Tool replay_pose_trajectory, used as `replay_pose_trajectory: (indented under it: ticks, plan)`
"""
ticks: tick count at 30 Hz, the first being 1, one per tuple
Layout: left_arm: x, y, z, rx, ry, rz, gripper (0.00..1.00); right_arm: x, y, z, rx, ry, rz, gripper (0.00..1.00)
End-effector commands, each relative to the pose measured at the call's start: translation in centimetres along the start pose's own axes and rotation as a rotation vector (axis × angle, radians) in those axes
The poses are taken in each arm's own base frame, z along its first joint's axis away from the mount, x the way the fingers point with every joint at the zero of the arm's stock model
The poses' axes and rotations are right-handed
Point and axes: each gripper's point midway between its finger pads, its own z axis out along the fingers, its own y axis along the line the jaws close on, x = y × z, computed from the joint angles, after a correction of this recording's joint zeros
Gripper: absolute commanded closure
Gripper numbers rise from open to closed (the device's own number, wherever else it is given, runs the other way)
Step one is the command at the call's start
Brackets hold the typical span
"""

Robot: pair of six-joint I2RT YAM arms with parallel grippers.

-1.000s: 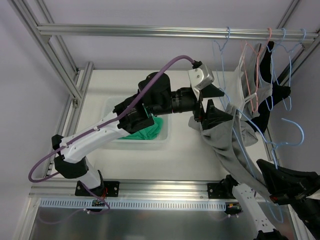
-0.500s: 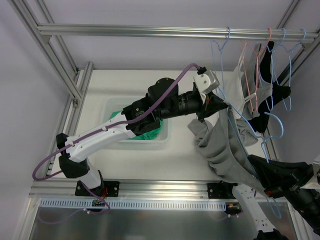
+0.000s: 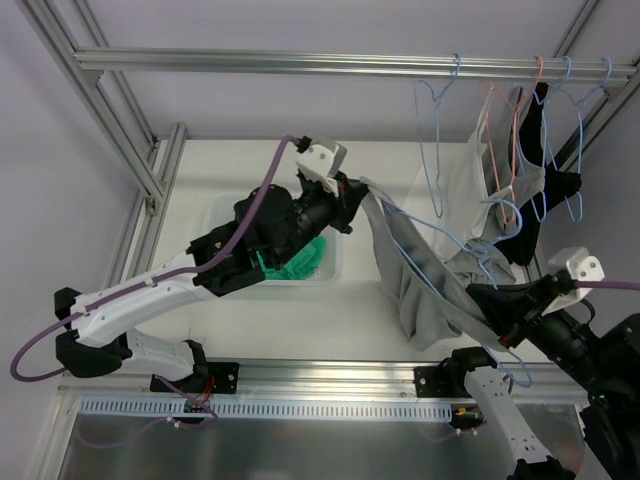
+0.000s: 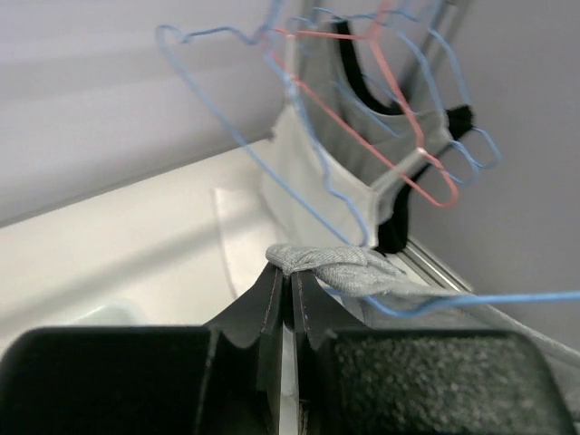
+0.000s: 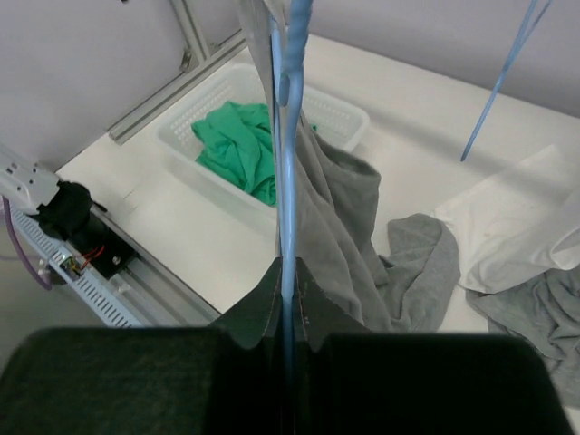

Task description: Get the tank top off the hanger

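Observation:
The grey tank top (image 3: 405,290) hangs stretched over a blue wire hanger (image 3: 432,268) above the table's right half. My left gripper (image 3: 355,192) is shut on the top's upper strap, holding it out to the left of the hanger. In the left wrist view the jaws (image 4: 290,270) pinch a bunched fold of the grey fabric (image 4: 340,263), with the blue hanger wire (image 4: 471,302) just to the right. My right gripper (image 3: 480,296) is shut on the hanger's lower end. The right wrist view shows the blue wire (image 5: 288,163) running up from the closed jaws (image 5: 288,265), the tank top (image 5: 340,208) draped beside it.
A white bin (image 3: 290,291) holding a green garment (image 3: 300,262) sits on the table under my left arm. Several more hangers with garments (image 3: 505,160) hang from the rail at the back right. White and grey cloths (image 5: 507,236) lie on the table there.
My left gripper has shut on the tank top's strap and pulled it left, away from the rail. The right arm has swung left and down with the hanger, stretching the top.

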Motion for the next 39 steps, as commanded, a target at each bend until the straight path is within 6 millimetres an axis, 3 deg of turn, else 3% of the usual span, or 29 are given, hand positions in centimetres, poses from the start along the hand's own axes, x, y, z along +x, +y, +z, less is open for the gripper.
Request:
replay_pose_trajectory:
  ticks: [1,6,10,15,18,19,21,22,23,24,25,26,27,28,30,34,36,38,39]
  plan:
    - [-2.8,5.4,-3.2,-0.245,-0.123,-0.092,1.0,0.0,1.9,1.1,-0.17,-0.007,-0.09,1.0]
    - [-2.3,9.1,-5.1,-0.379,-0.141,-0.127,1.0,0.2,3.3,0.5,-0.25,-0.034,-0.142,1.0]
    - [-2.6,10.3,-5.8,-0.41,-0.138,-0.151,1.0,0.1,3.4,0.0,-0.244,-0.055,-0.171,1.0]
    - [-1.7,10.7,-5.3,-0.406,-0.09,-0.166,1.0,-0.1,4.4,-1.1,-0.286,-0.095,-0.223,1.0]
    - [-0.7,8.4,-4.5,-0.253,-0.043,-0.181,1.0,-1.3,3.8,-1.2,-0.226,-0.167,-0.234,1.0]
    - [-0.2,6.5,-4.0,-0.148,-0.013,-0.196,1.0,-1.4,3.0,-0.9,-0.185,-0.178,-0.232,1.0]
    - [0.3,4.6,-3.5,-0.027,0.018,-0.209,1.0,-2.5,2.6,-1.4,-0.138,-0.263,-0.244,1.0]
    - [1.1,3.3,-3.1,0.046,0.043,-0.21,1.0,-3.3,1.1,-1.5,-0.041,-0.308,-0.226,1.0]
    - [0.9,0.1,-3.4,0.225,0.051,-0.225,1.0,-3.0,-0.2,-0.8,0.015,-0.316,-0.186,1.0]
    - [1.6,-1.5,-3.4,0.312,0.074,-0.233,1.0,-4.4,-0.5,-1.7,0.059,-0.415,-0.175,1.0]
    - [2.4,-3.0,-3.6,0.395,0.092,-0.266,1.0,-5.2,-2.5,-2.2,0.172,-0.473,-0.138,1.0]
    - [1.6,-5.4,-4.5,0.547,0.064,-0.28,1.0,-4.7,-4.0,-1.4,0.226,-0.486,-0.095,1.0]
    - [2.1,-6.5,-4.9,0.618,0.065,-0.296,1.0,-6.6,-4.5,-2.0,0.259,-0.595,-0.083,1.0]
    - [4.2,-7.3,-5.3,0.669,0.103,-0.325,1.0,-7.4,-5.4,-3.0,0.311,-0.691,-0.004,1.0]
    - [5.6,-9.7,-6.9,0.838,0.08,-0.332,1.0,-8.8,-6.3,-2.1,0.293,-0.839,0.038,1.0]
    - [8.9,-12.8,-8.3,1.01,0.126,-0.325,1.0,-10.9,-7.9,-2.2,0.248,-1.155,0.144,1.0]
    - [11.9,-12.8,-7.1,0.964,0.2,-0.342,1.0,-11.7,-7.8,-2.8,0.205,-1.261,0.167,1.0]
    - [14.6,-11.6,-5.1,0.823,0.274,-0.361,1.0,-12.7,-7.1,-2.0,0.195,-1.194,0.106,1.0]
    - [16.1,-10.5,-3.6,0.72,0.315,-0.364,1.0,-10.7,-8.1,0.8,0.248,-0.991,0.126,1.0]
